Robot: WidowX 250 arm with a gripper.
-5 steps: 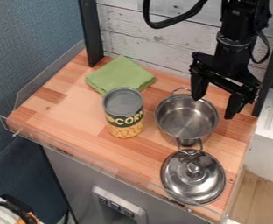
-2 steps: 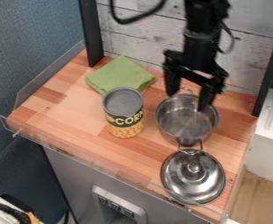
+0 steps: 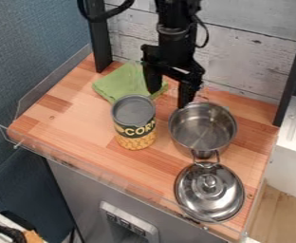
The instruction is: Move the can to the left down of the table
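In the camera view, see an open, empty hand (image 3: 169, 98) over the worktop (image 3: 81, 109), tips spread well apart. Find the can (image 3: 134, 124) standing upright, ungrasped, near the hand, to its lower left. Note the pot (image 3: 203, 128) close by at the hand's lower right, with the lid (image 3: 208, 192) farther below, and the green cloth (image 3: 122, 83) just behind and to the left of the hand. Beware, most likely, of coming down too soon: without enough shift toward the can, risk catching the pot's rim or its rear handle with the nearer finger. Watch also for landing on the can's top or tipping it sideways, through poor centring or too narrow a spread around so wide a body. Once gripping, lift clear; otherwise risk toppling it by dragging, or, through overshooting to the left, bumping the clear side guard (image 3: 41, 90)
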